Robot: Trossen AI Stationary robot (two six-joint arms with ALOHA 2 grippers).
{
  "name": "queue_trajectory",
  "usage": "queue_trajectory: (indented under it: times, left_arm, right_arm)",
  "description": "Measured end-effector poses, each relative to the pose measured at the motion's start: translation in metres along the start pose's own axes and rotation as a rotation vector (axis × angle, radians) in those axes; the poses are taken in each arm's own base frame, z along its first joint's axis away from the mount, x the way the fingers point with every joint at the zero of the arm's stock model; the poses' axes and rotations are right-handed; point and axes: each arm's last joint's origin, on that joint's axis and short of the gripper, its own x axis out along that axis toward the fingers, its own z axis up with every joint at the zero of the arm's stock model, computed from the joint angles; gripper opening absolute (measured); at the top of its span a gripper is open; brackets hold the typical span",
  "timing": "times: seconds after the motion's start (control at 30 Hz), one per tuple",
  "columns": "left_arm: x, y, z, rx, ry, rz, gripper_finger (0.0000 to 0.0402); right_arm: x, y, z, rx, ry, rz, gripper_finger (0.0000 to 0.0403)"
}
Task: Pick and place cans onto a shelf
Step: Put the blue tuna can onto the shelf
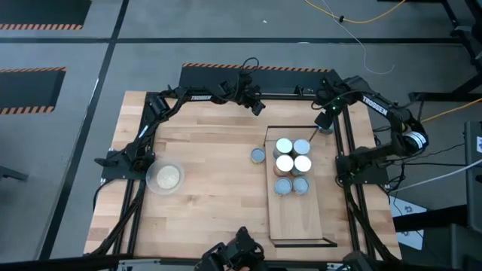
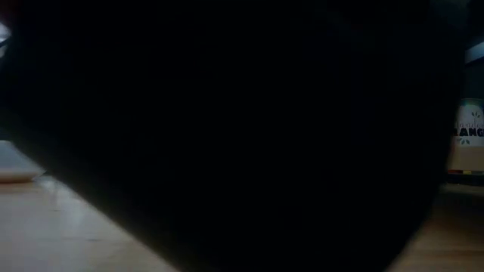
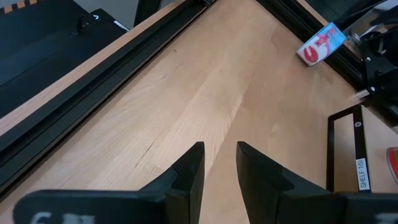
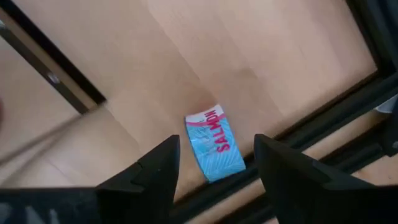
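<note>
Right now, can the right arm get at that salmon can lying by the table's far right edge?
Probably yes. The right gripper is open, and the salmon can lies on its side between the fingers with nothing across it, though the black frame rail runs close beside it.

Six cans (image 1: pixel 292 165) crowd the far half of the shelf (image 1: pixel 300 218), two abreast, touching; its near half lies bare. One can (image 1: pixel 257 155) stands just left of the shelf. A clear dish (image 1: pixel 166 178) sits at the table's left edge. Between dish and lone can the tabletop (image 1: pixel 215 196) is open. A salmon can (image 4: pixel 214 149) lies between the right gripper's (image 4: pixel 214 165) spread fingers, against the frame rail (image 4: pixel 311 127).
</note>
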Motion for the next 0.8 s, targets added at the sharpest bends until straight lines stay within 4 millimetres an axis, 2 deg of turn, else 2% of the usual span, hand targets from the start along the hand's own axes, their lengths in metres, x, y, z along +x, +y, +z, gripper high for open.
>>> queue_trajectory:
  times: [0.23, 0.8]
  left_arm:
    - [0.000, 0.000, 0.000, 0.001, 0.001, 0.000, 0.0086]
    - [0.000, 0.000, 0.000, 0.001, 0.001, 0.000, 0.0086]
  right_arm:
    - [0.012, 0.002, 0.004, -0.058, 0.124, -0.055, 0.0210]
    - [0.030, 0.000, 0.008, -0.065, 0.229, -0.029, 0.0210]
